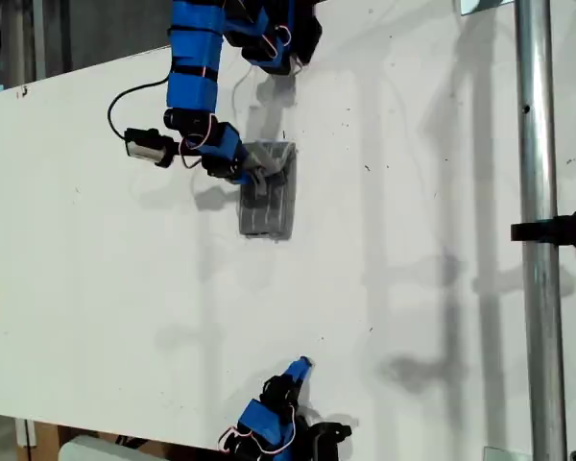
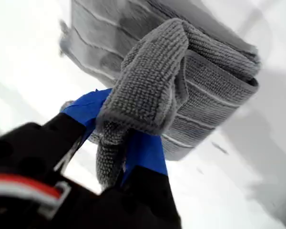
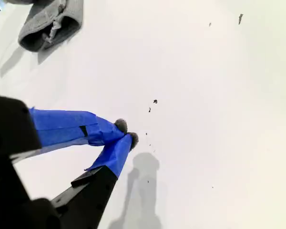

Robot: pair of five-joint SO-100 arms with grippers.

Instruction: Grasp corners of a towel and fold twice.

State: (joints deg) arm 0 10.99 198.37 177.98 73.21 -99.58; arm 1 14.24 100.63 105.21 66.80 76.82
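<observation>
The towel [image 1: 267, 190] lies on the white table [image 1: 413, 240], folded into a small thick packet, nearer to the far edge of the table than to the near edge in the exterior view. My first gripper [image 2: 115, 143] is clamped on a bunched flap of the cloth, pulled up from the packet at the side toward the exterior view's left. My second gripper [image 3: 126, 136] hangs over bare table near the near edge, well apart from the towel, with its tips together and nothing between them.

I judge that the folding is nearly finished and that the step in hand is to lay down this last flap. To do it well, my first gripper should carry the flap over the packet, lower it until the cloth rests flat, and only then open, so that the layers below do not shift. The corner inside the jaws is hidden, so I cannot tell if the edges are aligned.

There is much open room: the table is bare on all sides of the packet. A metal pole [image 1: 538, 230] stands toward the exterior view's right, far from both arms.
</observation>
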